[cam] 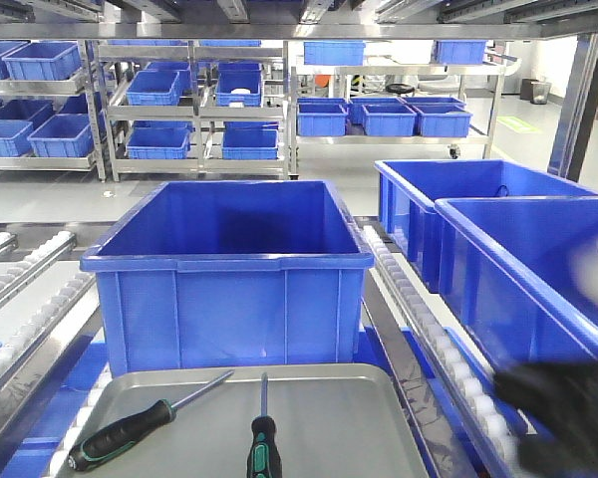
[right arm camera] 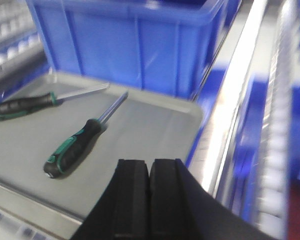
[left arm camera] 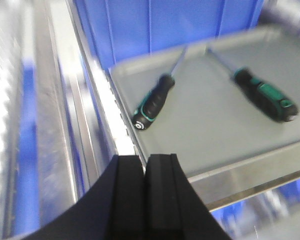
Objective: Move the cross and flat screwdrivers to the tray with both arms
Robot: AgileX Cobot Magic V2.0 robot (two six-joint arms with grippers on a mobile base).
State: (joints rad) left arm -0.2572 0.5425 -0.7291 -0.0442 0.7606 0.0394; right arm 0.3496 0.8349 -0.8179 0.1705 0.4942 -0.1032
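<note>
Both black-and-green-handled steel screwdrivers lie inside shallow grey metal tray, apart, shafts toward blue plastic bin; transfer looks done. Left gripper & right gripper clenched, empty, off tray's edges.

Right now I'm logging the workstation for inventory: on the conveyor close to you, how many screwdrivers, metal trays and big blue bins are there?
Screwdrivers: 2, left screwdriver and right screwdriver, both lying in the tray
Metal trays: 1, the grey tray
Big blue bins: 3, centre bin, far right bin, near right bin
Total: 6
</note>
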